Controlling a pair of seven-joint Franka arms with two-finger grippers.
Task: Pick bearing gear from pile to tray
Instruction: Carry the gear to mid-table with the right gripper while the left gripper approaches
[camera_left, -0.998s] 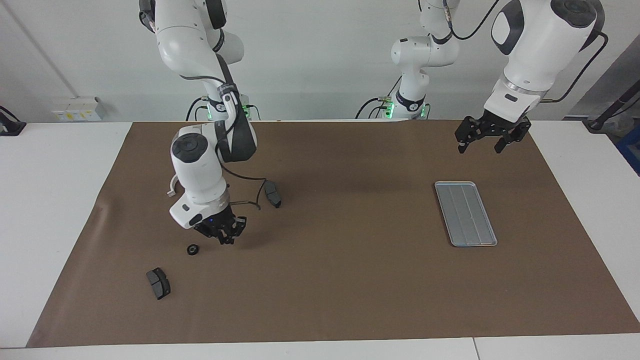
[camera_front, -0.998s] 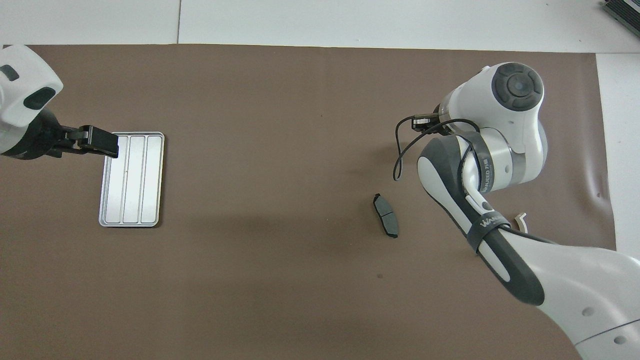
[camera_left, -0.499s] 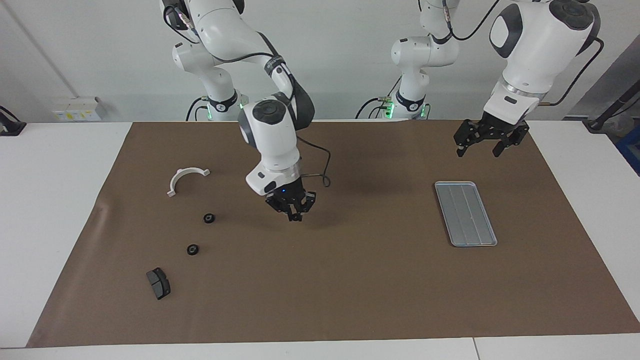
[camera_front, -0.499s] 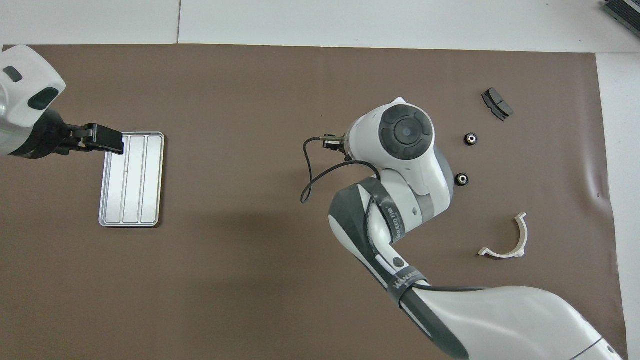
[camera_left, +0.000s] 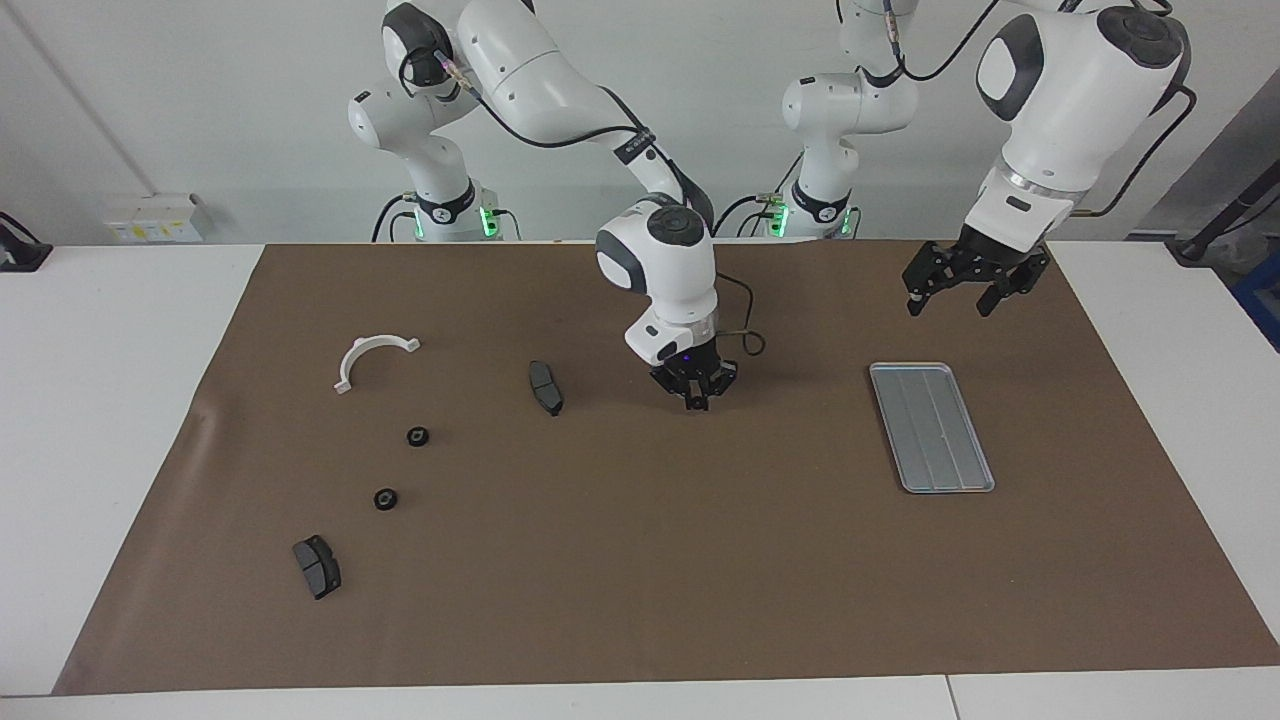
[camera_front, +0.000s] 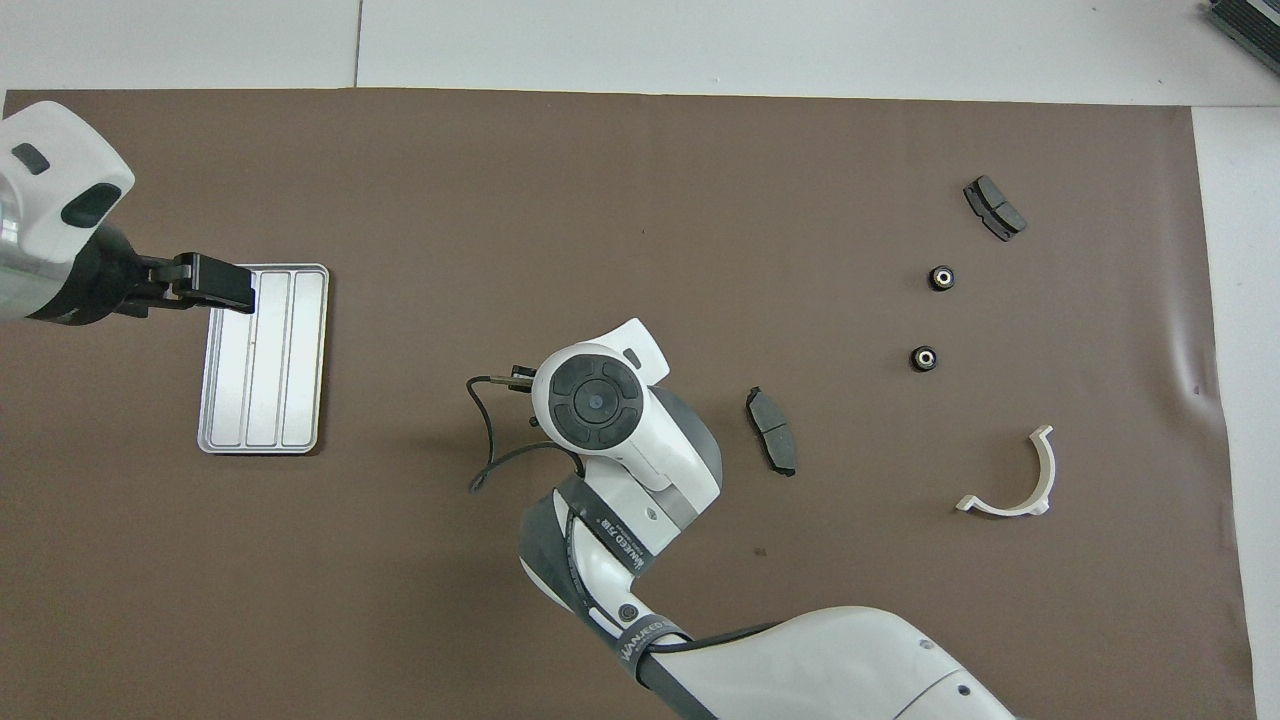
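Right pincer (camera_left: 697, 398), clamped shut, has travelled toward the tray (camera_left: 931, 427).

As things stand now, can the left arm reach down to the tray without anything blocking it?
Probably yes. The left gripper hangs open, over the tray's end farther from the robots. The tray is bare, and the right gripper is mid-table, well clear of it.

Right end effector (camera_left: 697, 398) contents too small to tell.

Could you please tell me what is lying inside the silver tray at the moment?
Nothing shows in the tray; its grooved floor is bare. From overhead the left gripper covers one corner.
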